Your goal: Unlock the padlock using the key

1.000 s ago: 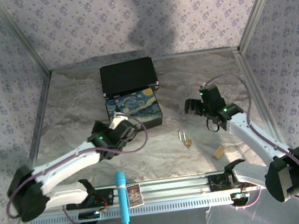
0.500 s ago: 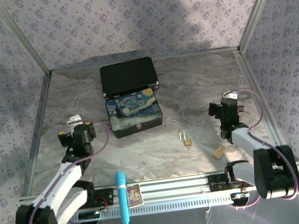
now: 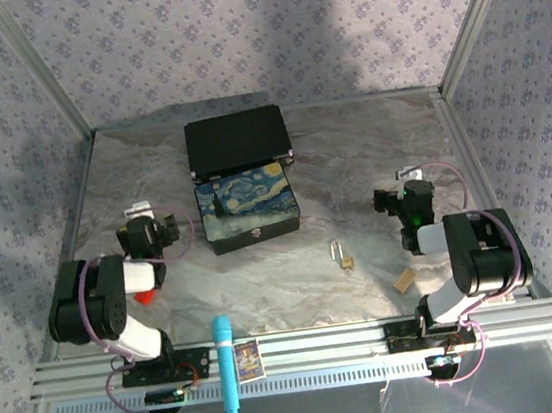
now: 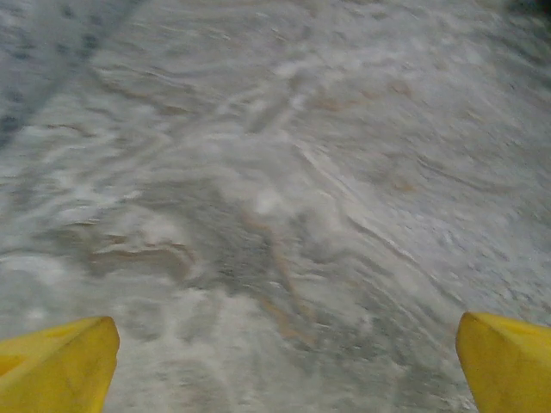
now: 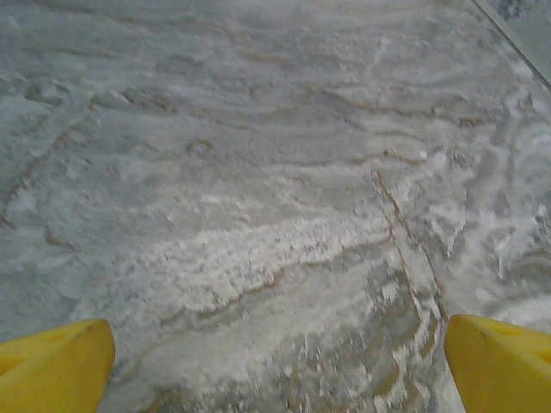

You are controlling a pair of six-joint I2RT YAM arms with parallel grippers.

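- Overhead, the padlock (image 3: 343,257) is seen lying on the marbled table cover (image 3: 276,292), right of centre; its brass body is turned towards the near edge and its thin silver shackle towards the far wall.
- The key is too small to be told apart from the padlock at this size; its place cannot be given.
- The left gripper (image 3: 146,232) is held over the left part of the table, its arm folded close above its base; it is well apart from the padlock.
- In the left wrist view the left gripper (image 4: 284,370) is spread wide, one yellow fingertip (image 4: 60,366) at each lower corner; bare marbled surface lies between them and nothing is held.
- The right gripper (image 3: 403,201) is held over the right part of the table, its arm likewise folded; the padlock lies to its left and nearer the front, not touched.
- In the right wrist view the right gripper (image 5: 275,370) is also spread wide and holds nothing.
- A painted box (image 3: 249,208) stands behind and left of the padlock, its lid shut, with a separate black case behind it.
- A tan wooden block (image 3: 404,280) lies right of the padlock, nearer the front; a small red piece (image 3: 144,297) lies beside the left arm.
- A blue marker (image 3: 226,369) and a small card (image 3: 247,360) rest on the front rail.
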